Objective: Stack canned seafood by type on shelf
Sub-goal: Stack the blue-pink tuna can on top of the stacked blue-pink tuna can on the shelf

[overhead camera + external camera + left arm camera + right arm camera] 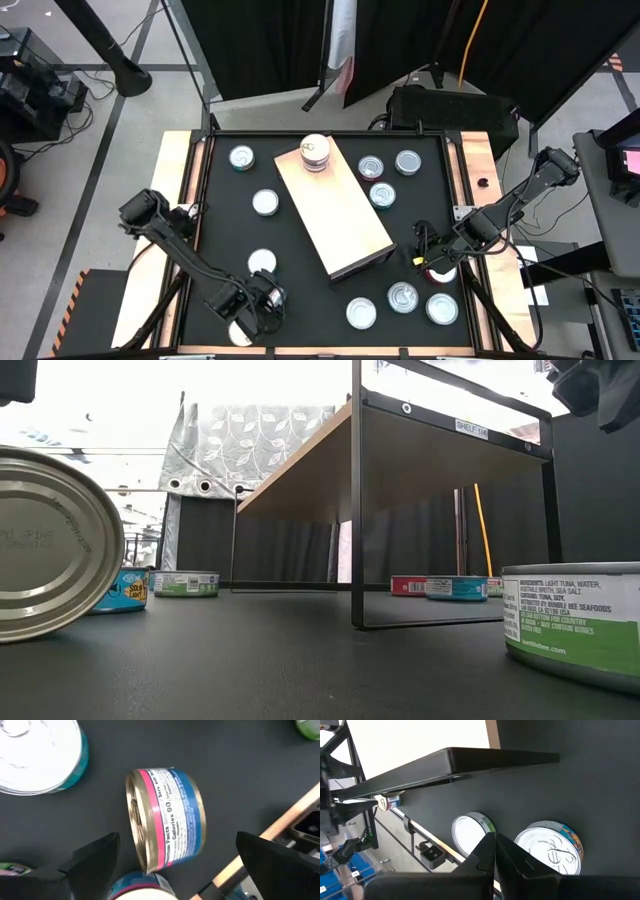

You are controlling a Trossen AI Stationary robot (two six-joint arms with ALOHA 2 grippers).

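The pale wood shelf (335, 210) lies slantwise on the middle of the black table, with a stack of tins (315, 152) on its far end. Other tins of canned seafood lie scattered around it. My left gripper (175, 865) is open at the near left. It points down over a pink-and-blue-labelled tin (167, 817) that lies on its side on the table. Its fingers (95, 860) stand on either side of the tin and clear of it. My right gripper (494, 845) hangs shut at the right, above two upright tins (550, 847).
A teal-sided tin (40, 755) stands upright close to the tipped one, and another tin (142, 887) shows just below the left fingers. The table's wooden near-left rim (280, 835) runs close by. Three tins (403, 297) stand at the near right, and others stand at the far side (240, 157).
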